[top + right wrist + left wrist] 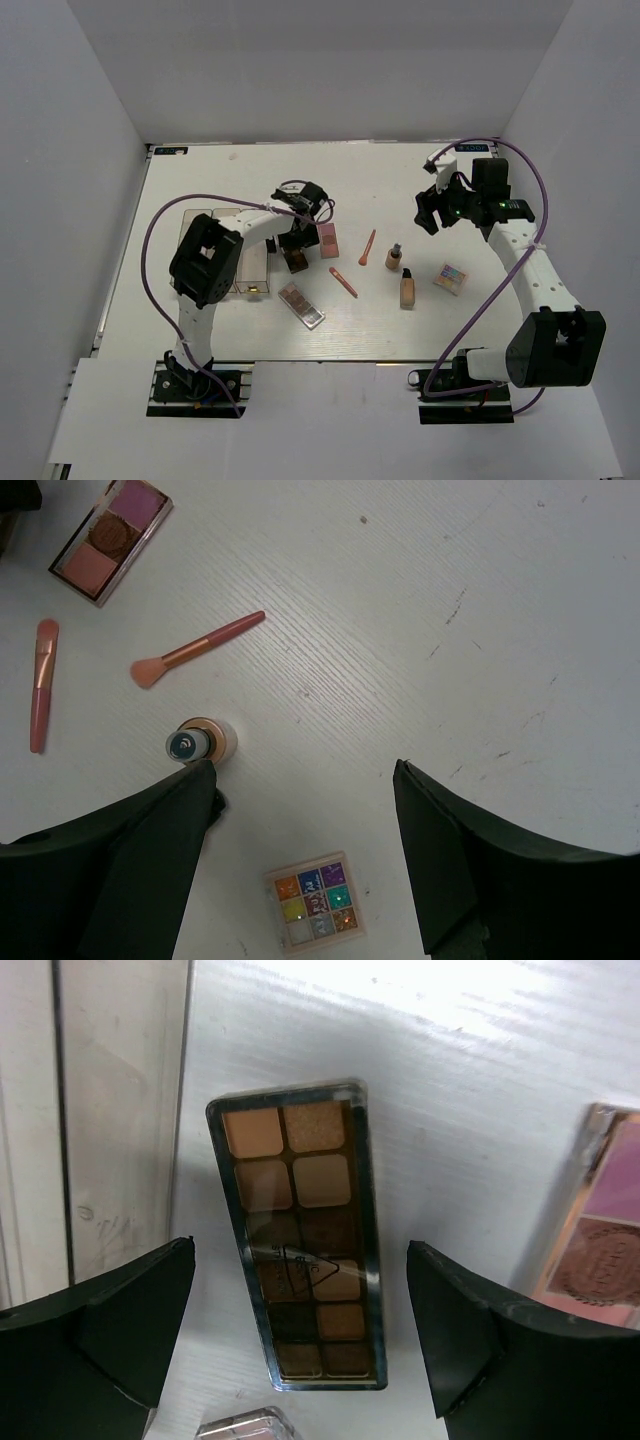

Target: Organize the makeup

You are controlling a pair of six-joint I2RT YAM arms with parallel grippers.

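A long brown eyeshadow palette [300, 1235] lies flat on the white table, right between the fingers of my open left gripper [300, 1250], which hovers over it without touching. In the top view the left gripper [300, 232] is above this palette [295, 260]. A pink compact [326, 237] lies just right of it. A second palette [301, 305] lies nearer the front. Two coral sticks [368, 249] [344, 281], two beige bottles [395, 255] [407, 288] and a pastel compact [450, 277] lie mid-table. My right gripper [432, 210] is open and empty, high above the compact [315, 902].
The clear acrylic box [256, 262] stands left of the brown palette, partly under my left arm; its wall shows in the left wrist view [90, 1130]. White walls enclose the table on three sides.
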